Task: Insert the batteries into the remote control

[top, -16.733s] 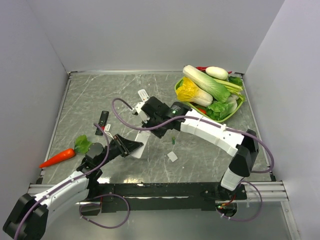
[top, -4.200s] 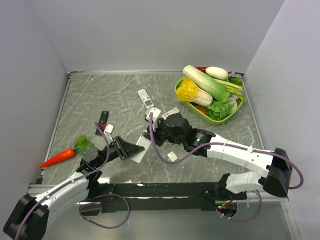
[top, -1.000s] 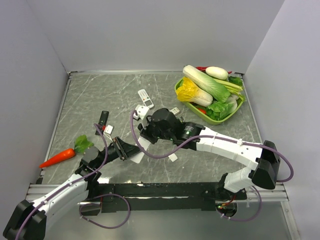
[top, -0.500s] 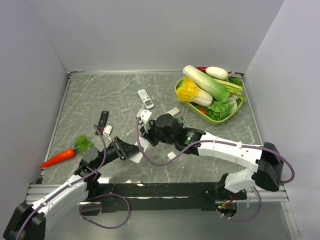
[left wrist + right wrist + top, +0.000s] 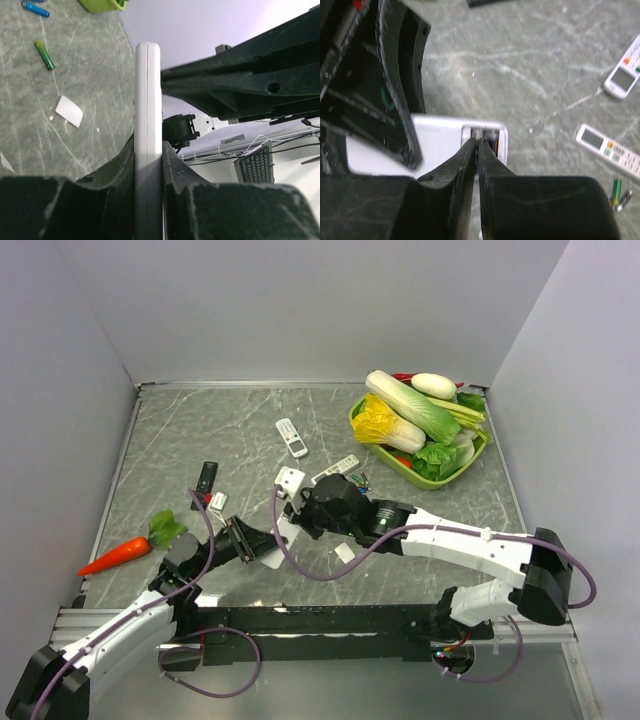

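Observation:
My left gripper (image 5: 256,543) is shut on a white remote control (image 5: 279,534), which shows edge-on between its fingers in the left wrist view (image 5: 148,125). My right gripper (image 5: 478,142) is shut, its tips pressed into the open battery compartment (image 5: 486,137) at the remote's end. I see no cell between the jaws. Dark and orange show inside the compartment; I cannot tell whether a cell lies there. Loose batteries lie on the table: a green one (image 5: 44,54), a blue one (image 5: 35,8), and a small group (image 5: 360,480). The white battery cover (image 5: 344,553) lies beside the remote.
Two more white remotes (image 5: 291,437) (image 5: 337,467) and a black one (image 5: 205,478) lie behind. A carrot (image 5: 116,554) is at the left. A green basket (image 5: 478,454) of vegetables stands at the back right. Grey walls enclose the table.
My right arm has shifted slightly toward the near edge, keeping its shut tips on the remote's end. My left gripper still holds the remote in place.

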Controlling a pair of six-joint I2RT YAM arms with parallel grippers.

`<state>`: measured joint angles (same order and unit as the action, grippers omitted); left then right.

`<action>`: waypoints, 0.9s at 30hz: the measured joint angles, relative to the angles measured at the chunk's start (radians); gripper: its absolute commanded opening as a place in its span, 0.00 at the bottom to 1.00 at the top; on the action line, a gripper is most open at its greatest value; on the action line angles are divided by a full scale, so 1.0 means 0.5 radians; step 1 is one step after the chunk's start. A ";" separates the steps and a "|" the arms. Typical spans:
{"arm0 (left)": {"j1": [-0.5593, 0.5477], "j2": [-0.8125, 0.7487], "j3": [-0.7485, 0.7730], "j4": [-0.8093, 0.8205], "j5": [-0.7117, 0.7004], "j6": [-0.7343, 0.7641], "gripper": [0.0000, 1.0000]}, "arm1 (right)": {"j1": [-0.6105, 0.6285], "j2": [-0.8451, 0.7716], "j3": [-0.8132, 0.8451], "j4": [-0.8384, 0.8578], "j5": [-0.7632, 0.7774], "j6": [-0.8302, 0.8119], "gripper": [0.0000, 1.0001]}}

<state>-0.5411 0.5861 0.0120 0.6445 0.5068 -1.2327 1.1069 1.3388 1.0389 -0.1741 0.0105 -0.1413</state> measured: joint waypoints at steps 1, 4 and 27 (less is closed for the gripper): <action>-0.001 0.000 0.000 0.005 0.000 0.019 0.02 | -0.001 -0.020 0.010 -0.046 -0.005 0.012 0.22; -0.001 0.013 0.001 0.069 0.000 0.056 0.02 | -0.004 -0.119 0.018 -0.173 -0.033 0.061 0.32; -0.001 0.076 0.003 0.249 0.155 0.143 0.02 | -0.569 -0.237 0.064 -0.311 -0.979 0.439 0.54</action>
<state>-0.5415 0.6239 0.0135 0.7692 0.5842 -1.1614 0.8223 1.2205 1.0710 -0.3298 -0.4789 0.0784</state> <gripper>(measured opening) 0.249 0.579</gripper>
